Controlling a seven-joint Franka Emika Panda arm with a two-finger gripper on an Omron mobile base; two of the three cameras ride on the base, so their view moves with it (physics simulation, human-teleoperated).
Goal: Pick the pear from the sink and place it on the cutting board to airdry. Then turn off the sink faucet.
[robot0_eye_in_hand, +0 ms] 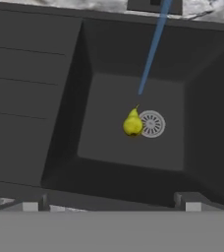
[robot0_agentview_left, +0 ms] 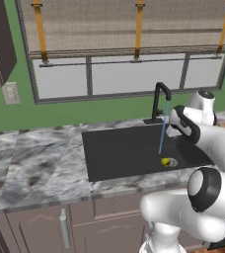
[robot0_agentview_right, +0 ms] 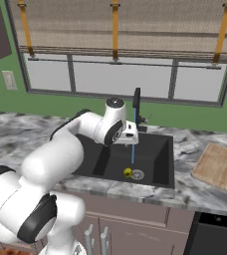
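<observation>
**Gripper spread wide above the sink, pear loose by the drain**

Gripper [robot0_eye_in_hand: 111, 205]: jaws released and parted, empty, held high above the basin; fingertips [robot0_eye_in_hand: 31, 206] low in the hand view, well apart from all contents.

Pear [robot0_eye_in_hand: 132, 123]: small, yellow-green, on the basin floor, touching or just beside the round silver drain [robot0_eye_in_hand: 152, 123].

Water stream [robot0_eye_in_hand: 152, 47]: thin blue line falling to the floor just behind the pear, between the hand and the fruit's far side.

Sink [robot0_agentview_right: 158, 172]: dark rectangular basin with a ribbed drainer side, set in the grey marbled counter [robot0_agentview_left: 40, 163].

Sink faucet [robot0_agentview_left: 159, 101]: black gooseneck at the back rim, running.

Cutting board [robot0_agentview_right: 218, 165]: tan wood, on the counter to the sink's right, well apart from the pear.

Window [robot0_agentview_left: 124, 74]: behind the faucet, blind partly lowered.
</observation>
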